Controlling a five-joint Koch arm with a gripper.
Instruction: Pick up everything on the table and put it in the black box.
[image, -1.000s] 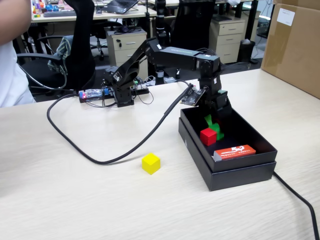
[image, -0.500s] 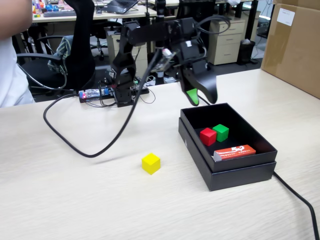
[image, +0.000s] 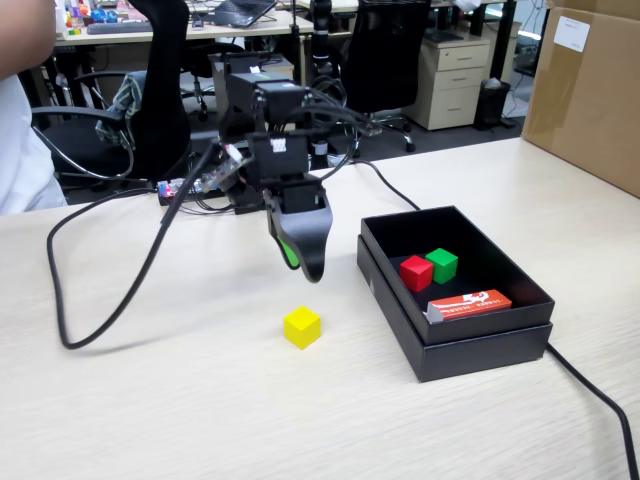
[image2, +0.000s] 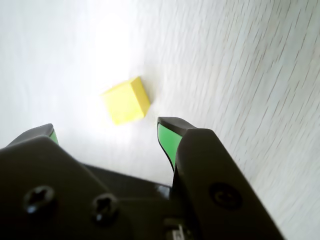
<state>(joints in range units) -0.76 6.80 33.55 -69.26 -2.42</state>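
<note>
The light beige wood-grain surface (image: 150, 400) carries a shallow matte black box with a stepped double rim (image: 395, 300), standing toward its right edge in the fixed view. The black arm's end effector (image: 303, 262) hangs above the surface left of the box, its green-lined jaws spread apart and empty, as the wrist view (image2: 105, 131) shows. Inside the box, a flat orange-red packet with white print (image: 470, 302) lies toward the near wall, with a small red cube (image: 416, 272) and a small green cube (image: 441, 264) side by side behind it. A small yellow cube (image: 302, 327) sits on the bare surface, just below the end effector and apart from the box.
</note>
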